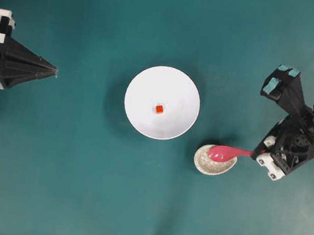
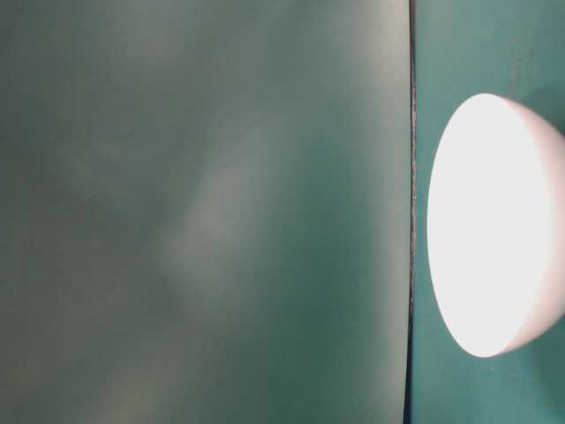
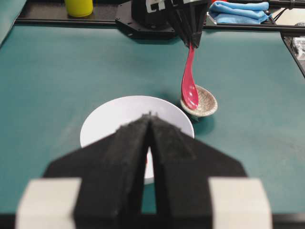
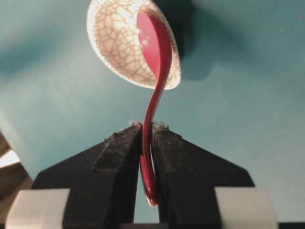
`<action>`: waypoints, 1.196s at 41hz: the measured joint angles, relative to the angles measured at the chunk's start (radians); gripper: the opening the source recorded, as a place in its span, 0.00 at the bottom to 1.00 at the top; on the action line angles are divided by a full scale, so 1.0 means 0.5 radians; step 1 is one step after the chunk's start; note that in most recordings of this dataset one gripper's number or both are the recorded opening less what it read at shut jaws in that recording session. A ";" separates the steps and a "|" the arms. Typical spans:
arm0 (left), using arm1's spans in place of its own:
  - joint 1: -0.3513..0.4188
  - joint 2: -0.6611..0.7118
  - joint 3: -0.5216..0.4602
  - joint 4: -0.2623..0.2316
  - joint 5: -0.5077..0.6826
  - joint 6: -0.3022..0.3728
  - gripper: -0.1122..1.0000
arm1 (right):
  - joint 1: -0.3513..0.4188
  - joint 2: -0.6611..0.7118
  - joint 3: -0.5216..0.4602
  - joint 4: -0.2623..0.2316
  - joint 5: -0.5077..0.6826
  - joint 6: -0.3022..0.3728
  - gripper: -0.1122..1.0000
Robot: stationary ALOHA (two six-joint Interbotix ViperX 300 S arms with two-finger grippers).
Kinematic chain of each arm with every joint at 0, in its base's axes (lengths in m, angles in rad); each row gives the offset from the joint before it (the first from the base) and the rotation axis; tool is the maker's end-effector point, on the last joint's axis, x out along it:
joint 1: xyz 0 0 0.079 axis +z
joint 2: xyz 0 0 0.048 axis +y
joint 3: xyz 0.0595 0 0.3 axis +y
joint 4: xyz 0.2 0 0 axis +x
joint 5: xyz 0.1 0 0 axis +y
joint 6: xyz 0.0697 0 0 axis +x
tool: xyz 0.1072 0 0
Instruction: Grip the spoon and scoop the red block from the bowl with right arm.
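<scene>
Found right black pincer (image 4: 147,128) clamped on glossy magenta-pink spoon (image 4: 155,71) handle, scoop above crackled beige dish (image 4: 114,43), spoon intact.

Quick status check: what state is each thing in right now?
spoon: gripped by its handle, scoop over the crackle-glazed dish
red block: lying in the white bowl
right gripper: shut on the spoon handle
left gripper: shut, empty

A matte teal tabletop (image 1: 68,187) fills the overhead view, evenly lit with soft shadows. At its far edge in the left wrist view runs a black rail (image 3: 66,21), with a yellow container (image 3: 79,6) and folded blue cloth (image 3: 238,11) behind.
</scene>
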 measured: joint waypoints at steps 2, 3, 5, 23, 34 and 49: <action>0.000 0.000 0.000 0.000 0.000 0.000 0.10 | 0.015 0.000 0.000 0.000 0.000 -0.025 0.22; 0.000 0.003 0.000 0.000 0.000 0.000 0.10 | 0.028 0.000 -0.003 0.000 0.000 -0.043 0.23; 0.000 0.003 0.000 0.000 0.000 0.000 0.10 | 0.040 -0.003 0.000 -0.003 0.000 -0.064 0.24; 0.000 0.000 0.000 -0.003 0.000 0.003 0.10 | 0.046 0.000 0.000 -0.249 0.123 -0.117 0.59; -0.003 0.003 0.000 -0.003 0.000 0.006 0.10 | 0.071 -0.031 -0.074 -0.629 0.457 -0.156 0.58; 0.000 0.003 0.000 -0.003 0.000 0.006 0.10 | 0.224 -0.212 0.037 -1.123 0.126 -0.249 0.58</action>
